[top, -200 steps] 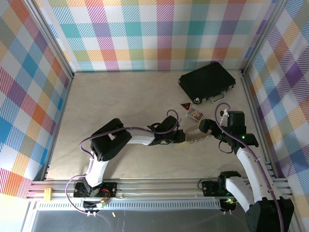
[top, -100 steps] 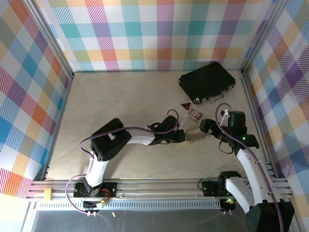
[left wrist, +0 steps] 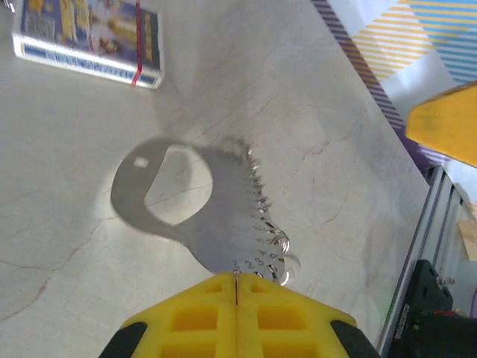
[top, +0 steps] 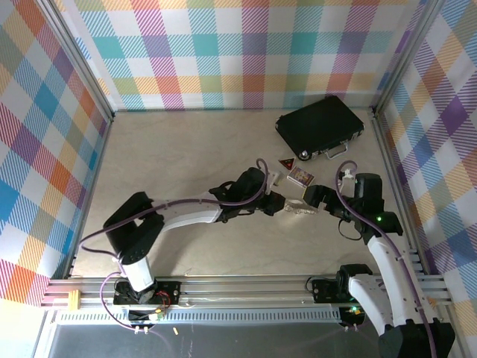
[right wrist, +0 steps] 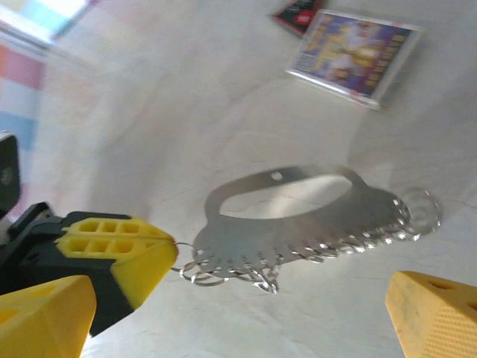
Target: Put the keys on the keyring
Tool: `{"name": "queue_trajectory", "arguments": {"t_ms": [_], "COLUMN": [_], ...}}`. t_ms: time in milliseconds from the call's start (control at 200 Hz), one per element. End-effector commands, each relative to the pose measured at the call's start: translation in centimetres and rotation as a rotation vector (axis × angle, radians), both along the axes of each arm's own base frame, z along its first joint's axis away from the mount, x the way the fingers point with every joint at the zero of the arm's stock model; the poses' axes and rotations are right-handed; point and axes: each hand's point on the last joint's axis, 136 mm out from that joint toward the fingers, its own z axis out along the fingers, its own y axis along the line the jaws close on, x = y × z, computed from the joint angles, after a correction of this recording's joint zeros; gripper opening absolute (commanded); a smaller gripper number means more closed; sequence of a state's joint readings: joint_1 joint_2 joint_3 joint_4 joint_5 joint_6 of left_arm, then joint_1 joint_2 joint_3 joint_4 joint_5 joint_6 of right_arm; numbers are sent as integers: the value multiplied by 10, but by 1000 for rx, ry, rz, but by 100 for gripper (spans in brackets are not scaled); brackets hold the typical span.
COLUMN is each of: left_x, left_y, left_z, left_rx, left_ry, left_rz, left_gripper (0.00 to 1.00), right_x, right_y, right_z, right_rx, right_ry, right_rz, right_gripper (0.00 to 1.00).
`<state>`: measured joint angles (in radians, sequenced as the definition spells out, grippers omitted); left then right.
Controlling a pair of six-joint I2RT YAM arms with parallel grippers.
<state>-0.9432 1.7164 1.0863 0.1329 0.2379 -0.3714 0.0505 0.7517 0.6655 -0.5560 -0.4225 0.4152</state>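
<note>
The left jaws are shut tight on a small ring at the end of the silver keyring plate (left wrist: 212, 224), near tiny numbers 1, 2, 3. The right jaws stand wide open, holding nothing.

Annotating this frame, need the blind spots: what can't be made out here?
1. Top external: metal plate too small for detail, one end covered by the left pincer.
2. Left wrist: gripped part of the ring hidden inside the shut pincer; card box cut by the top edge.
3. Right wrist: blurred; can't tell whether the rings are bare. Open right pincer, fingers cut by the bottom edge.
</note>
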Motion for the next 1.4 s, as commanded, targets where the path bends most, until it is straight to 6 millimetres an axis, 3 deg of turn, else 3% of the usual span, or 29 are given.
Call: {"name": "queue_trajectory", "arguments": {"t_ms": [0,165,285,550,935,1115,1265,1395], "left_x": [-10,-26,-35,-54,-74,-75,-79,-82], "left_y": [18,36,51,78,99,100,100,100], "left_z": [20,65,95,136,175,180,185,190], "left_rx": [57,9,-24,-51,-87,-69,-64,-68], "left_ry": [-134,-280,-378,-497,-619,-640,-655,-667], "left_rz": [-60,-118,-130,-158,-197,-207,-222,-230], "left_gripper": [0,0,0,0,0,0,0,0], "right_x": [-8,-27,-42,-63,-96,-96,-99,-98], "right_y": [28,46,51,58,85,101,119,136], "right_z": [50,98,122,146,150,137,124,109], "right_rx": [169,263,281,317,273,234,159,63], "right_ry": [-156,-320,-417,-522,-603,-595,-606,-607], "right_rz": [141,262,307,365,547,606,672,711], "right_gripper": [100,100,95,78,70,67,76,76]}}
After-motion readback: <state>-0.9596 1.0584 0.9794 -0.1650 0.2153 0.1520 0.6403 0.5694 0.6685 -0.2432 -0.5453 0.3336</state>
